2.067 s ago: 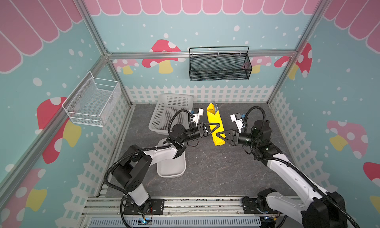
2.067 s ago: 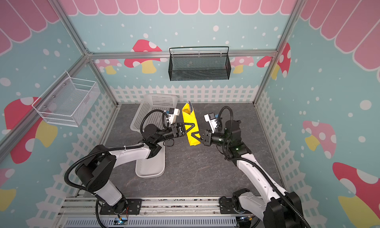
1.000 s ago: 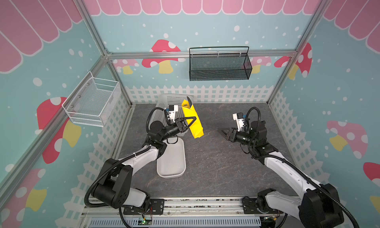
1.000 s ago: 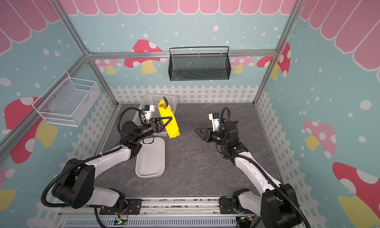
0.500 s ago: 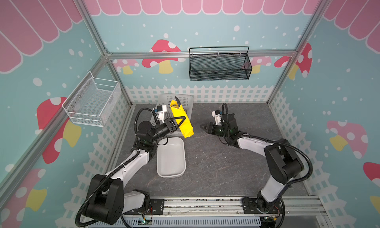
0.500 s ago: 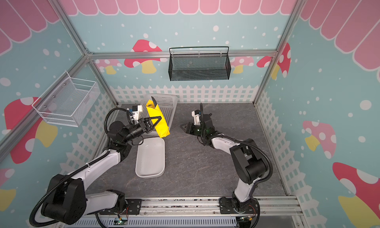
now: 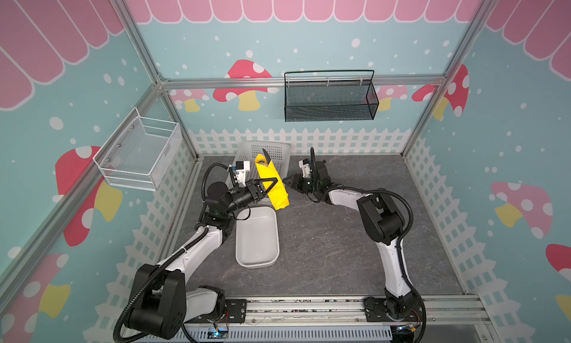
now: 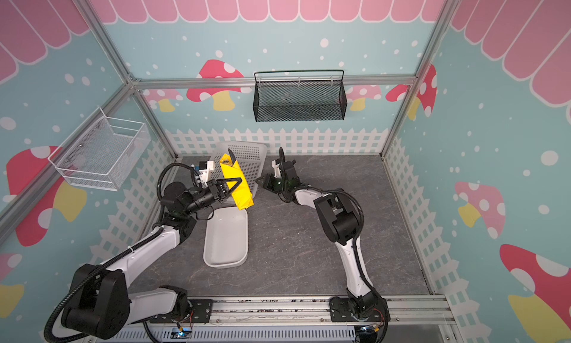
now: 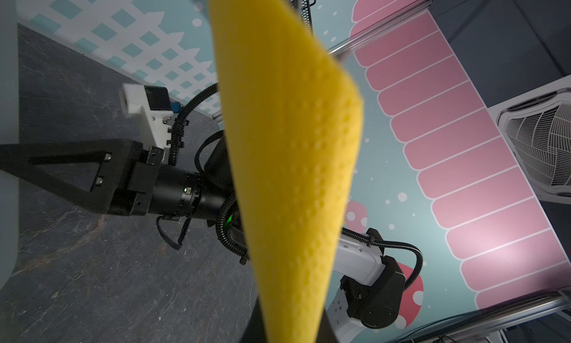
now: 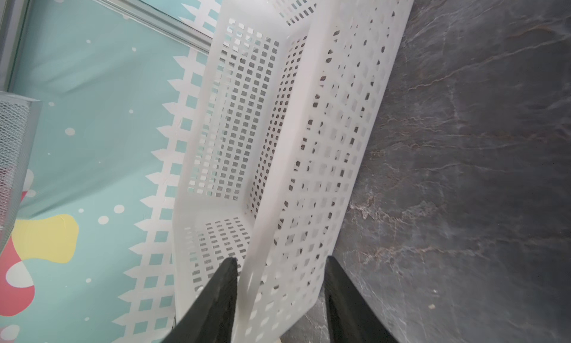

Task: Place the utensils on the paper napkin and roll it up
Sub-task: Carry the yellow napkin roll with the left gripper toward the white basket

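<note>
Nearest us, low in both top views, the grey stone-patterned table [image 7: 340, 248] carries the white oblong plastic tray [image 7: 256, 239], lying just left of centre. Right at the tray's far end comes the left gripper [image 7: 275, 182], reaching in from the left, fingers clamped tight on the rolled bright yellow paper napkin [image 7: 279, 196]. The roll is held up off the table and tilted, lower end over the tray's far rim, upper end aimed at the back wall. Out of that upper end pokes a slim dark pointed utensil tip [image 7: 264, 154], with a glint of metal in the roll's mouth. Which piece of cutlery it is, I can't tell. In the left wrist view the napkin fills the middle of the frame, dimpled texture and all.

Just right of the roll, at frame centre, the right gripper [image 7: 286, 182] sits at the white perforated plastic basket [image 7: 279, 151]. The right wrist view settles it: the fingers [image 10: 222, 295] are spread apart and straddle the basket's wall, one inside the rim, one outside over the table, pinching nothing.

Further back, a white wire basket [image 7: 139, 153] hangs on the wall at the left of the frame, and a black mesh wire basket [image 7: 329, 100] hangs on the back wall, upper centre
</note>
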